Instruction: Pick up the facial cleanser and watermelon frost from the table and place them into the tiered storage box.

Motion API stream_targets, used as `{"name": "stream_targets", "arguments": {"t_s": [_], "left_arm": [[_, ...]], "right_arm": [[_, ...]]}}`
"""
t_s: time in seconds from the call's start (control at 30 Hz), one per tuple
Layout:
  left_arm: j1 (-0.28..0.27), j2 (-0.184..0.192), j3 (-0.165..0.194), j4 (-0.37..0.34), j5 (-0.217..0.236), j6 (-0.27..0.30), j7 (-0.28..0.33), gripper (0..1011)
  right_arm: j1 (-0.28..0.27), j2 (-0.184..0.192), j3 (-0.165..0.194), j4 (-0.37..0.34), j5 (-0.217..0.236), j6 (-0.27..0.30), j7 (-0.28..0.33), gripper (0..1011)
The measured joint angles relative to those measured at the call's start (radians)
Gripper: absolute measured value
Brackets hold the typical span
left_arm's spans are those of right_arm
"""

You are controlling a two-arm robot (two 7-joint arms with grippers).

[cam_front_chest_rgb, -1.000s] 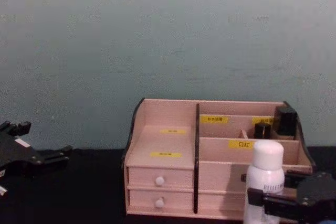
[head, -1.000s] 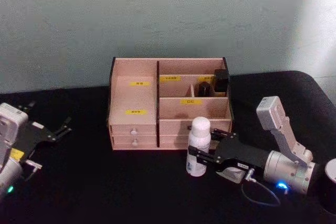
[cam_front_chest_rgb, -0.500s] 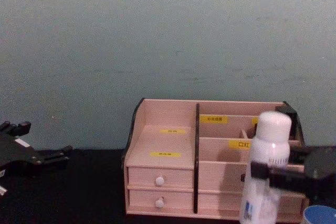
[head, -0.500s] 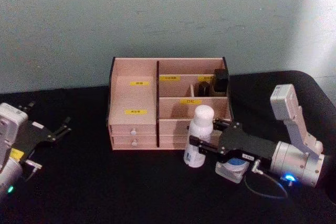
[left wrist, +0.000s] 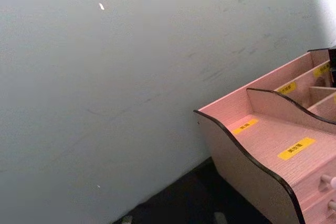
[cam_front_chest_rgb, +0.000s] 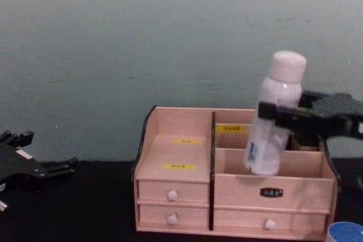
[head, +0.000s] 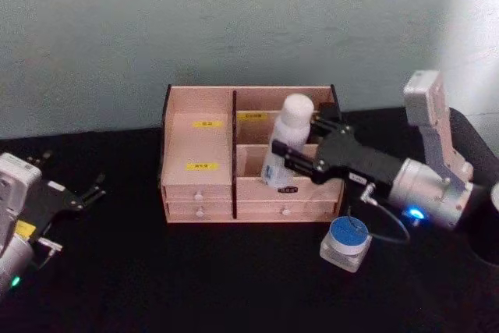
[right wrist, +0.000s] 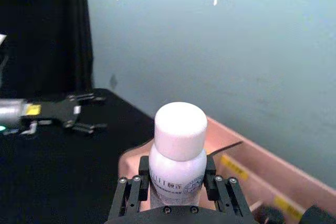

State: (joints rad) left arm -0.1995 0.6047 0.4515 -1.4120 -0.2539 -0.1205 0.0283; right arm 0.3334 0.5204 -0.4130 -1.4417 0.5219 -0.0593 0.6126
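Matt wooden tiered storage box (head: 195, 146)

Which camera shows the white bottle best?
Chest view: the white bottle shows full length, tilted over the storage box. Head view foreshortens it; right wrist view shows its cap and shoulders in the right gripper.

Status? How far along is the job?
Nothing placed yet. In hand: right gripper shut on the facial cleanser, tilted above the right side of the tiered storage box. To do: release it into a compartment, then fetch the blue-lidded jar, likely the watermelon frost, on the table beside the box. The left gripper is parked, open.
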Motion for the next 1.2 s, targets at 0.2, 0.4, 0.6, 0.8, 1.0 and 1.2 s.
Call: {"name": "stream_targets", "arguments": {"t_s": [0.2,0.4,0.6,0.8,1.0,1.2], "left_arm": [[0.000,0.000,0.000,0.000,0.000,0.000,0.000,1001],[0.000,0.000,0.000,0.000,0.000,0.000,0.000,1001],[0.000,0.000,0.000,0.000,0.000,0.000,0.000,1001],[0.000,0.000,0.000,0.000,0.000,0.000,0.000,1001],[0.000,0.000,0.000,0.000,0.000,0.000,0.000,1001],[0.000,0.000,0.000,0.000,0.000,0.000,0.000,1002]], "right_arm": [[0.067,-0.044,-0.014,0.051,-0.050,-0.001,-0.047,594],[0.137,-0.098,-0.028,0.139,-0.098,-0.001,-0.077,594],[0.201,-0.149,-0.032,0.238,-0.130,-0.018,-0.084,594],[0.245,-0.185,-0.032,0.314,-0.154,-0.027,-0.088,594],[0.273,-0.208,-0.026,0.367,-0.169,-0.030,-0.089,594],[0.293,-0.227,-0.018,0.411,-0.181,-0.033,-0.089,594]]}}
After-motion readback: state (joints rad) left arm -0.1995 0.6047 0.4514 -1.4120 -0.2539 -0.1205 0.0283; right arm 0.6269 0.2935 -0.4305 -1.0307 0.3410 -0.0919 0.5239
